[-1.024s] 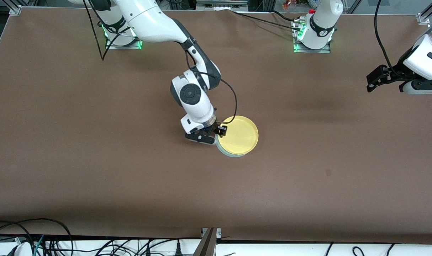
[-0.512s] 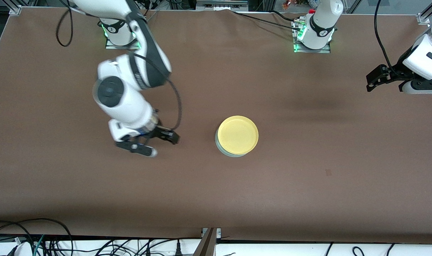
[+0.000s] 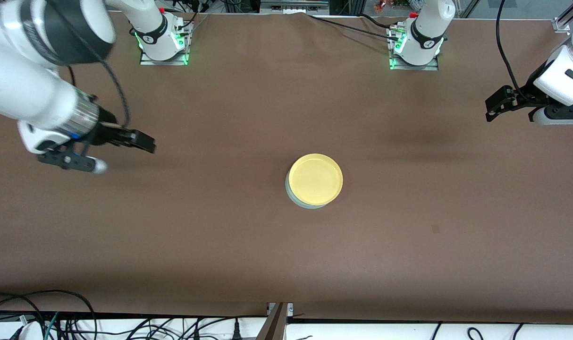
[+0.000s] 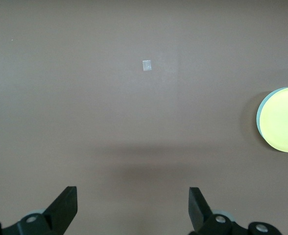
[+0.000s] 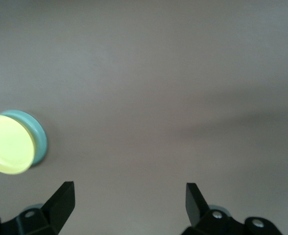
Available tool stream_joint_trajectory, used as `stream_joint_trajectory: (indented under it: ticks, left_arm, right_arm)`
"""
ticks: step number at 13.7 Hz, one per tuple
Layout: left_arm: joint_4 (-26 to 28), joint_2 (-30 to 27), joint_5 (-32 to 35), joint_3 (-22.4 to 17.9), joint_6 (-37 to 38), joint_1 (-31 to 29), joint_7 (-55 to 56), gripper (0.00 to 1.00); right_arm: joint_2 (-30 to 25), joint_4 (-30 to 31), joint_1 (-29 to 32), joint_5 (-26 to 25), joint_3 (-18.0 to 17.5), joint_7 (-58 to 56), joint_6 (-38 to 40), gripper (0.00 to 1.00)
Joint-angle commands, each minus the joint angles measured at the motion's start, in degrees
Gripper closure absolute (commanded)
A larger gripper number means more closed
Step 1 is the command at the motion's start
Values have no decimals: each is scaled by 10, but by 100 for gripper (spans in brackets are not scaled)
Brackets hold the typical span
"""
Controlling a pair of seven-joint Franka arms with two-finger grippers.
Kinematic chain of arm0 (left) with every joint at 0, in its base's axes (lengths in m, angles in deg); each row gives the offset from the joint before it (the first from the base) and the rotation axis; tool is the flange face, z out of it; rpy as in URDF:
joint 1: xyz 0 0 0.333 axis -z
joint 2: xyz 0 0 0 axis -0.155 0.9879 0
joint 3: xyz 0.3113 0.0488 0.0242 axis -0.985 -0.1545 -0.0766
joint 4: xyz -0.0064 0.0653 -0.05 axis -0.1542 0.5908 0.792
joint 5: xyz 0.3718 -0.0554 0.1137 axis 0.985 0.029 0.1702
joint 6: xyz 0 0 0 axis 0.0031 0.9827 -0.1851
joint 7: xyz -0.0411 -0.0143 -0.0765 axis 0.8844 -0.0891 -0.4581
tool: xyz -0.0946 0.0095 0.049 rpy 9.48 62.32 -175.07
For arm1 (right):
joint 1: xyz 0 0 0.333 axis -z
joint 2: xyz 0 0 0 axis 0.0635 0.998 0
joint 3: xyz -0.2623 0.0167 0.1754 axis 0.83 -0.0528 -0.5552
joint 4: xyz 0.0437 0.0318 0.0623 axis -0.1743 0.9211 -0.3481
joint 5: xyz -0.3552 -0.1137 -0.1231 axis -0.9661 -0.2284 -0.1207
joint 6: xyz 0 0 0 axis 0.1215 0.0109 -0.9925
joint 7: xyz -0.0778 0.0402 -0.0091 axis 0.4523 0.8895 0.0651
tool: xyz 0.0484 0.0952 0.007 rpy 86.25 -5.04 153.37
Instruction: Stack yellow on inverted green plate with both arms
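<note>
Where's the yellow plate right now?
The yellow plate sits on the green plate mid-table in the front view, touched by neither the left gripper nor the right gripper.

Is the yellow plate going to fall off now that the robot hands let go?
Probably not, but there are two small risks. The yellow plate sits a bit off-centre on the upside-down green plate, whose edge shows on one side only, so a bump might slide it off. The open right gripper hangs over the table toward the right arm's end, the open left gripper waits toward the left arm's end; a low sweep back could knock the stack.
</note>
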Motion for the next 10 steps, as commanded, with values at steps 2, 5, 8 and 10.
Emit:
stream_joint_trajectory:
  ticks: [2,5,8,10]
  left_arm:
    - [7,-12,17,4,6,-1,-5,0]
    - [7,-12,16,4,6,-1,-5,0]
    - [7,-12,17,5,6,0,-5,0]
    - [2,-12,10,10,6,0,-7,0]
  right_arm:
    - [-101,86,68,-64,-83,-7,3,0]
    - [-138,110,229,-134,-256,-16,0,0]
    - [-139,106,329,-138,-335,-79,4,0]
    - [-136,99,330,-138,-334,-96,13,0]
